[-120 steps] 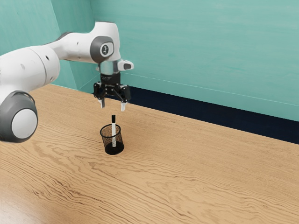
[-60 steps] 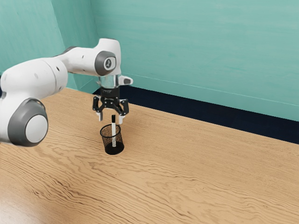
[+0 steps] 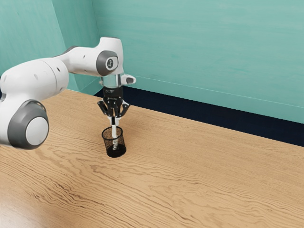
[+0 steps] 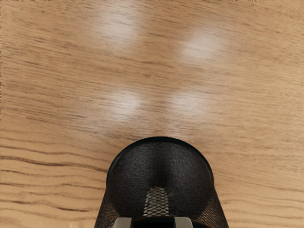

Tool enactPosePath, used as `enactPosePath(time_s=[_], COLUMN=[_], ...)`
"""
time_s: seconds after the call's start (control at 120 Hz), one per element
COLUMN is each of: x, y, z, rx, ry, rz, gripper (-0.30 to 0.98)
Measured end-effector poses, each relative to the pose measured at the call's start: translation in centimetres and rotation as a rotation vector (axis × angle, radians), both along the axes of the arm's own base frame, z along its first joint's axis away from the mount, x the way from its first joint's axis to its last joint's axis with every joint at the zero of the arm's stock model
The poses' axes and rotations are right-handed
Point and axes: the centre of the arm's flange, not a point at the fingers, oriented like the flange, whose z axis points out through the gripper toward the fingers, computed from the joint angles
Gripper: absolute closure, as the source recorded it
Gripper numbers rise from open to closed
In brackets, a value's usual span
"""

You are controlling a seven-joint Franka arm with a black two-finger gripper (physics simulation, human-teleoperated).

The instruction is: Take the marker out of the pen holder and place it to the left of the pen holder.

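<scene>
Marker (image 3: 114, 132) pinched up top, lower end down inside the pen holder (image 3: 117, 153).
So we're at the grab step, pretty much: tool (image 3: 114, 119) is narrow, both fingers snug on the black cap (image 3: 113, 121), and the holder is standing upright on the table (image 3: 190, 180). Next move, I'd say, is straight up, nice and slow, until the bottom end clears the rim. Go sideways too soon and the mesh could snag or tip over, imo. After that, swing over and set it down left of the holder.
</scene>
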Motion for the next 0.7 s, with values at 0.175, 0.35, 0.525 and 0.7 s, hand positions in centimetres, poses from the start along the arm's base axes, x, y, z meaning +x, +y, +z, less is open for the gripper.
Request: enactPosePath(time_s=[0.175,0.35,0.525,0.7], x=[-0.9,-4.3,-7.6,-9.6], y=[-0.8,-1.0,2.4,6.0], z=[6.8,13.0,9.6,1.4], rx=[-0.001,0.004,0.084,0.107], ry=[-0.061,0.018,0.283,0.539], rz=[-0.013,-0.021,0.016,0.066], gripper=[0.74,0.76,0.78,0.78])
